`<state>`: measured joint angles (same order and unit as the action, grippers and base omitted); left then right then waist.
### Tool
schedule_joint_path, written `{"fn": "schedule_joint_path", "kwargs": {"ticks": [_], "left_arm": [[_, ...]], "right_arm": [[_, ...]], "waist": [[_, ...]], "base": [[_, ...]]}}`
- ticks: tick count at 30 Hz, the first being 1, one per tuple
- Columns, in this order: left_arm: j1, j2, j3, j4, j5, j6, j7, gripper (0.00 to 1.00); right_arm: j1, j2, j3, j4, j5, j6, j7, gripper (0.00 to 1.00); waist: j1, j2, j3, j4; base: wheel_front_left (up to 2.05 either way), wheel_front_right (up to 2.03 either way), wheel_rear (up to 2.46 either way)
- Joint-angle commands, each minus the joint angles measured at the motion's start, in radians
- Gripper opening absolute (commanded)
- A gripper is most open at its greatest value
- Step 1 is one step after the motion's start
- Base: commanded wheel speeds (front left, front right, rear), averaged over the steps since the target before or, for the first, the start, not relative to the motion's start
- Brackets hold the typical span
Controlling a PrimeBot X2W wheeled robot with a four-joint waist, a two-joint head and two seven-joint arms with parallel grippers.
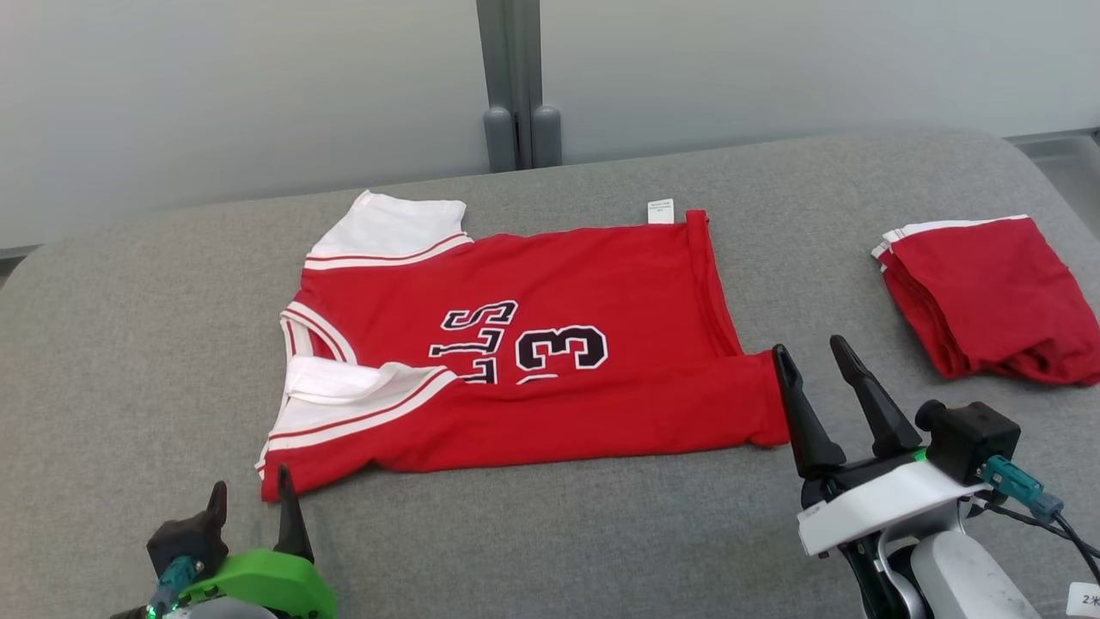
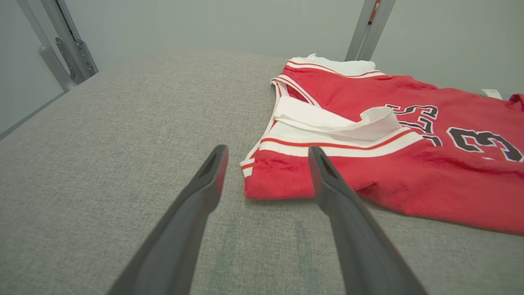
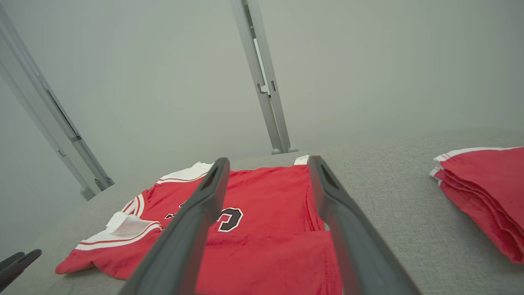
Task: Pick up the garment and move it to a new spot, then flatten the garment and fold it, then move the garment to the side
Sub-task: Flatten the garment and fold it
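While the red garment is laid out sideways on the grey padded surface, its near long edge is folded over, so that the dark numbers are half covered. Its shoulder corner is found just ahead of the left gripper. This gripper is held low, with both fingers pointing forward, spread apart and empty. Whether a fingertip touches the cloth cannot be told. The hem corner is seen just beside the inner finger of the right gripper. That gripper is also parted wide, nothing is grasped, and its fingers are directed forward over the hem end. Well apart, on the outer side of the right jaws, a folded red pile is placed.
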<state>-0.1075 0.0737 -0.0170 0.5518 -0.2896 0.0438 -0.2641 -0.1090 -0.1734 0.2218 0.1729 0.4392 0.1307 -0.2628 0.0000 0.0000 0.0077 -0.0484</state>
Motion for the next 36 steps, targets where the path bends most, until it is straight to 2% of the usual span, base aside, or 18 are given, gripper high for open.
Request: {"fn": "schedule_joint_path", "kwargs": {"ticks": [1, 11, 18, 21, 22, 23, 24, 27, 36], "left_arm": [[-0.041, 0.009, 0.004, 0.034, 0.006, 0.009, 0.003, 1.0], [-0.21, 0.052, -0.023, 0.271, 0.04, 0.051, 0.062, 1.0], [-0.279, 0.063, -0.041, 0.399, 0.039, 0.034, 0.088, 1.0], [-0.294, 0.062, -0.058, 0.443, 0.044, 0.01, 0.1, 1.0], [-0.301, 0.058, -0.066, 0.456, 0.044, -0.001, 0.104, 0.8], [-0.307, 0.057, -0.07, 0.462, 0.044, -0.009, 0.101, 0.24], [-0.311, 0.055, -0.075, 0.468, 0.045, -0.017, 0.095, 0.0], [-0.324, 0.053, -0.077, 0.473, 0.041, -0.023, 0.064, 0.0], [-0.307, 0.029, -0.082, 0.388, 0.032, -0.032, 0.002, 0.0]], "right_arm": [[-0.016, -0.007, 0.009, -0.004, 0.011, 0.0, -0.003, 1.0], [-0.062, -0.03, 0.034, -0.014, 0.026, 0.0, -0.003, 1.0], [-0.084, -0.037, 0.042, -0.011, 0.033, 0.0, -0.002, 1.0], [-0.086, -0.038, 0.041, -0.007, 0.033, 0.0, -0.003, 1.0], [-0.087, -0.04, 0.04, -0.003, 0.033, 0.0, -0.003, 1.0], [-0.088, -0.042, 0.038, 0.001, 0.033, 0.0, -0.003, 1.0], [-0.09, -0.044, 0.035, 0.01, 0.031, 0.0, -0.002, 1.0], [-0.093, -0.048, 0.021, 0.054, 0.02, 0.0, -0.003, 1.0], [-0.124, -0.031, -0.047, 0.299, 0.0, 0.0, 0.054, 1.0]], "waist": [[0.0, 0.0, 0.025, -0.009], [0.0, 0.0, 0.089, -0.007], [0.0, 0.0, 0.107, -0.011], [0.0, 0.0, 0.112, -0.012], [0.0, 0.0, 0.114, -0.012], [0.0, 0.0, 0.114, -0.012], [0.0, 0.0, 0.115, -0.011], [0.0, 0.0, 0.11, -0.003], [0.0, 0.0, 0.078, 0.062]], "base": [[0.0, 0.0, 0.0], [0.0, 0.0, 0.0], [0.0, 0.0, 0.0], [0.0, 0.0, 0.0], [0.0, 0.0, 0.0], [0.0, 0.0, 0.0], [0.0, 0.0, 0.0], [0.0, 0.0, 0.0], [0.0, 0.0, 0.0]]}}
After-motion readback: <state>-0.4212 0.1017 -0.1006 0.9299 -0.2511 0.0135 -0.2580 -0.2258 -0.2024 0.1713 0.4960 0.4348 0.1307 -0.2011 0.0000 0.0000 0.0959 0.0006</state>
